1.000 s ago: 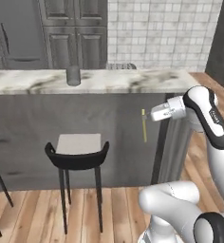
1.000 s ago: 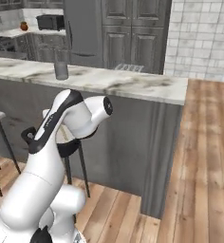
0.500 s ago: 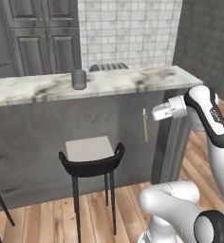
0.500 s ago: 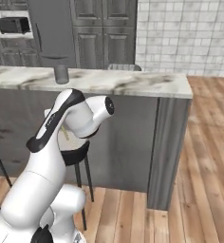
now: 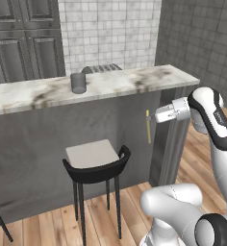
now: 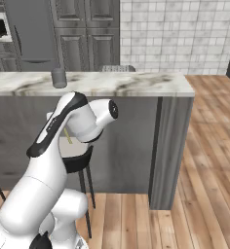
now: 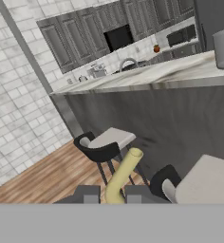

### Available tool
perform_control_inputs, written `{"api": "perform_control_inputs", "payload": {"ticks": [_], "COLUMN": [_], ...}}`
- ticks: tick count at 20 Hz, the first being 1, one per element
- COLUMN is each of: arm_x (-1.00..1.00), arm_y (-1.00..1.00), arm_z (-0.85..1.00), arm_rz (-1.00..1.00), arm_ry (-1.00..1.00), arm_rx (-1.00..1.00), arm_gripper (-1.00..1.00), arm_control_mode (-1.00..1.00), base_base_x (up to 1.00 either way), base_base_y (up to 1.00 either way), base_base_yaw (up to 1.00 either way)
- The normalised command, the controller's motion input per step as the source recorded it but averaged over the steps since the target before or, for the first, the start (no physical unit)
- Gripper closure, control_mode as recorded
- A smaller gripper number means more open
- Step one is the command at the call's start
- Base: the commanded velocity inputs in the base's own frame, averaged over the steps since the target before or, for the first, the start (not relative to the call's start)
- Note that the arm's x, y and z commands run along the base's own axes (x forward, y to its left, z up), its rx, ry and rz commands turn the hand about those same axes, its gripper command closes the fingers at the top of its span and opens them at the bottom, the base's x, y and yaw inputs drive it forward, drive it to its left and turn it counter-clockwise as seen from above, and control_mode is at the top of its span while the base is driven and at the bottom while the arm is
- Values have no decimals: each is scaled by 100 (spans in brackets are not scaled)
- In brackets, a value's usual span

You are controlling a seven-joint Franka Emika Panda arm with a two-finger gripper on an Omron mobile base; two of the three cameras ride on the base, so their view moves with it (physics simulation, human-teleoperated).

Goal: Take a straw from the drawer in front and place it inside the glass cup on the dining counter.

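No text, label, brand, number or sign can be read anywhere in these views.

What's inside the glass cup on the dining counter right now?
Nothing visible inside the glass cup; its grey wall is too cloudy to be sure. The straw is not there: it sits between the fingers, below the dining counter.
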Motion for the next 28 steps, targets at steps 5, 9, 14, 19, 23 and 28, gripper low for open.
{"api": "perform_control_inputs", "payload": {"ticks": [5, 9, 14, 19, 23, 28], "arm_x": [0, 0, 0, 0, 0, 0], "arm_y": [0, 0, 0, 0, 0, 0], "arm_z": [0, 0, 0, 0, 0, 0], "arm_rz": [0, 0, 0, 0, 0, 0], "arm_ry": [0, 0, 0, 0, 0, 0], "arm_rx": [0, 0, 0, 0, 0, 0], "arm_gripper": [100, 100, 100, 100, 100, 100], "arm_control_mode": [100, 100, 100, 100, 100, 100], "base_base_x": [43, 54, 53, 53, 42, 34], "base_base_y": [22, 39, 55, 65, 63, 55], "base_base_yaw": [-15, -13, -10, -10, -10, -10]}}
